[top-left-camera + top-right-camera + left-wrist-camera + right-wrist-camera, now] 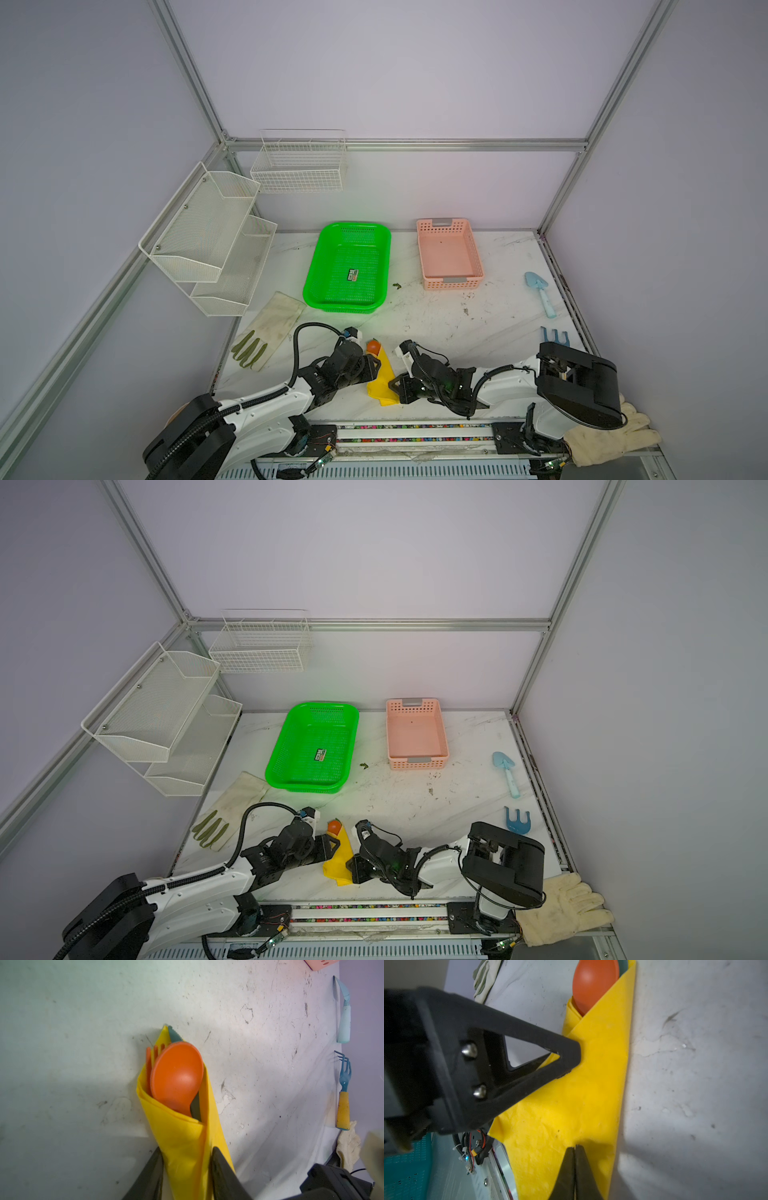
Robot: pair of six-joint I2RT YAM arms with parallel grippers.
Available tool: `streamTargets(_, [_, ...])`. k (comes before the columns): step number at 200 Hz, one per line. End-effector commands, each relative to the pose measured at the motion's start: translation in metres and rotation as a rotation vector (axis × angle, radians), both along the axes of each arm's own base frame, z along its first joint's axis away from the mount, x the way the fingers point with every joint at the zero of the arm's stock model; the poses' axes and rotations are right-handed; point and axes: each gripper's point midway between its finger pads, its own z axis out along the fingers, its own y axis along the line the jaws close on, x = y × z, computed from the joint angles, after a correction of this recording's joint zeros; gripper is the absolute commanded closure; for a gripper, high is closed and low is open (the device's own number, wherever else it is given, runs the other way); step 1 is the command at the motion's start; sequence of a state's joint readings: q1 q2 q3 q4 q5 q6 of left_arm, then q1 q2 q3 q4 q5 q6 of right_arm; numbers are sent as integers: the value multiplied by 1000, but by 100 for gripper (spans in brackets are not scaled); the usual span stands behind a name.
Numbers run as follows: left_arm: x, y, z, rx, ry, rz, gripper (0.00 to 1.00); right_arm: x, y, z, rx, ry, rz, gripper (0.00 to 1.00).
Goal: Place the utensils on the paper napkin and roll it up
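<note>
**Left claw [187, 1149] closing on the rolled, bright yellow, thin paper napkin [178, 1134]**

Its black fingers [152, 1169] stand apart over the roll, some way back from the open mouth. The right claw [575, 1147] has its fingertips shut together. They rest tip-down on the flatter tail of the same napkin, near the left claw. Whether they pinch any paper cannot be told.

In both top views the bundle [384, 382] [338, 862] lies on the white marbled tabletop [436, 324]. It sits close to the front edge, directly between the two claws. Its open end points toward the bright green perforated plastic basket [312, 266] farther back.

The napkin is wrapped into a narrow sleeve, and its overlapping edges cross on a slant just under the mouth. The paper is lightly creased. The round bowl of the orange plastic spoon [176, 1076] sticks out of the mouth. The tines of the orange plastic fork [148, 1068] are just beside it. The serrated tip of the dull teal piece [173, 1034] of plastic cutlery shows behind both.

A small printed sticker [352, 275] lies on the green basket's floor, and its writing is too small to read.
</note>
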State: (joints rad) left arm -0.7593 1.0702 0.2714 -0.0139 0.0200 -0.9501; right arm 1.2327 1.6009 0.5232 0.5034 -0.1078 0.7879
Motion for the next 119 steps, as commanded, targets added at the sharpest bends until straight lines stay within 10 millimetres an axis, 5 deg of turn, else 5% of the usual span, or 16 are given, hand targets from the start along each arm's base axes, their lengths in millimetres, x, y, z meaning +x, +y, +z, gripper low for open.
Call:
streamTargets(1, [0,-2,-5,43,44,-19,65,-2,-2,3,5,4,-12,94])
streamTargets(59, [0,1,-18,94,93,-9,76,-3,-10,6,4,3,-29,91])
streamTargets(101, [-1,1,-22,83,93,-5,85,4,-21,37,57,-22,-75,70])
streamTargets(119, [0,-1,-20,66,82,-2,88,10,-27,35,52,-12,-92,67])
